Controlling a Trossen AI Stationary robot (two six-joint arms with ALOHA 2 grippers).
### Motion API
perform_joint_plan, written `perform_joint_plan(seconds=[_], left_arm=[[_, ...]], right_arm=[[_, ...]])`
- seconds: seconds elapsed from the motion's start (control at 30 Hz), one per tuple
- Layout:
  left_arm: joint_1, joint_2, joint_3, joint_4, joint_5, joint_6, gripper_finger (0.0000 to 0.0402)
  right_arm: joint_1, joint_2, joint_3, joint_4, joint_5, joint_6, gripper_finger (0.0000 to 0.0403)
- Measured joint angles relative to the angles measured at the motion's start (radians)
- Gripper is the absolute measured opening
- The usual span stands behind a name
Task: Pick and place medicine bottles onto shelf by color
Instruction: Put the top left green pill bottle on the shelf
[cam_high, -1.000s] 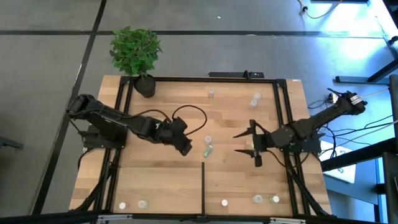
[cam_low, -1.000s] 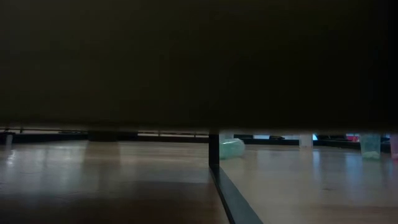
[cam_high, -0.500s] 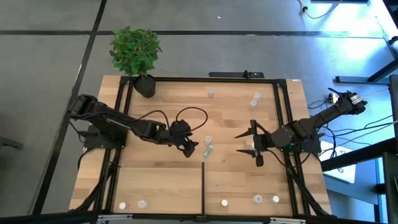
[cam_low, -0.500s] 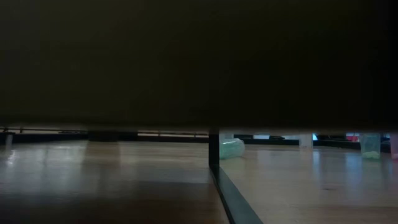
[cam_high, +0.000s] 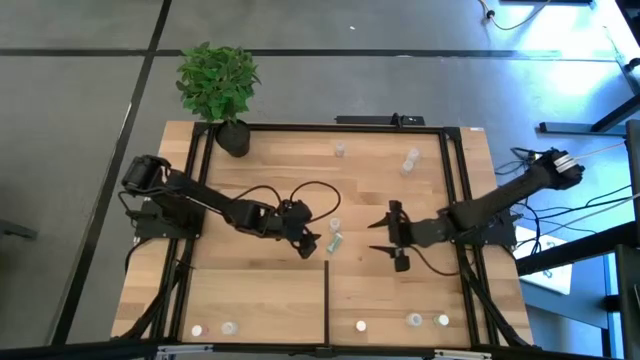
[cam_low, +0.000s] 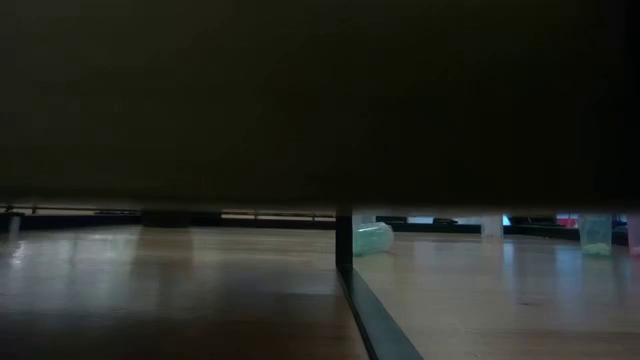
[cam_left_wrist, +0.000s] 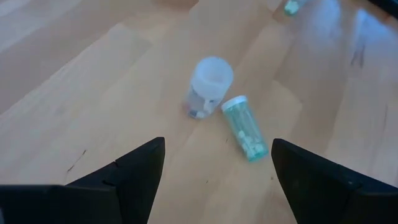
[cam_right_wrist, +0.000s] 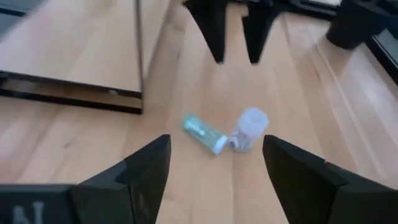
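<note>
Two medicine bottles sit mid-table: a clear one with a white cap (cam_high: 335, 225) (cam_left_wrist: 210, 87) stands upright, and a green one (cam_high: 335, 241) (cam_left_wrist: 245, 127) (cam_low: 373, 238) lies on its side beside it. My left gripper (cam_high: 310, 240) (cam_left_wrist: 214, 171) is open just left of them and slants down at them. My right gripper (cam_high: 385, 238) (cam_right_wrist: 214, 162) is open just right of them and faces them too. Neither touches a bottle. The shelf (cam_high: 260, 290) is the light-wood panel inside black rails, with a short divider bar (cam_high: 327, 295).
More bottles stand at the far side (cam_high: 340, 150) (cam_high: 410, 160) and along the near edge (cam_high: 197, 329) (cam_high: 229, 327) (cam_high: 360, 325) (cam_high: 414, 320) (cam_high: 441, 320). A potted plant (cam_high: 220, 90) stands at the far left corner. A loop of cable (cam_high: 310, 190) lies behind my left gripper.
My left gripper has come down and toward the table's right, closer to the two bottles. My right gripper has sunk, rolled a little and gone toward the table's left, also nearer the bottles. The bottles have not moved.
</note>
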Motion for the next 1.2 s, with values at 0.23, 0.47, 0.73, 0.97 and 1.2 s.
perform_joint_plan(seconds=[0.23, 0.47, 0.73, 0.97, 1.2], left_arm=[[-0.026, -0.003, 0.000, -0.018, -0.002, -0.001, 0.0289], [-0.058, -0.003, 0.000, -0.031, -0.042, -0.008, 0.0289], [-0.068, -0.003, 0.001, -0.031, -0.069, -0.011, 0.0289], [-0.068, -0.003, 0.001, -0.032, -0.069, -0.009, 0.0289], [-0.068, -0.003, 0.001, -0.034, -0.069, -0.008, 0.0289]], right_arm=[[-0.068, 0.155, 0.000, 0.076, -0.033, 0.000, 0.0257], [-0.100, 0.295, 0.000, 0.194, -0.157, -0.002, 0.0257], [-0.160, 0.419, 0.000, 0.279, -0.157, 0.030, 0.0257], [-0.188, 0.521, 0.000, 0.391, -0.220, 0.058, 0.0257], [-0.187, 0.617, 0.000, 0.493, -0.228, 0.075, 0.0257]])
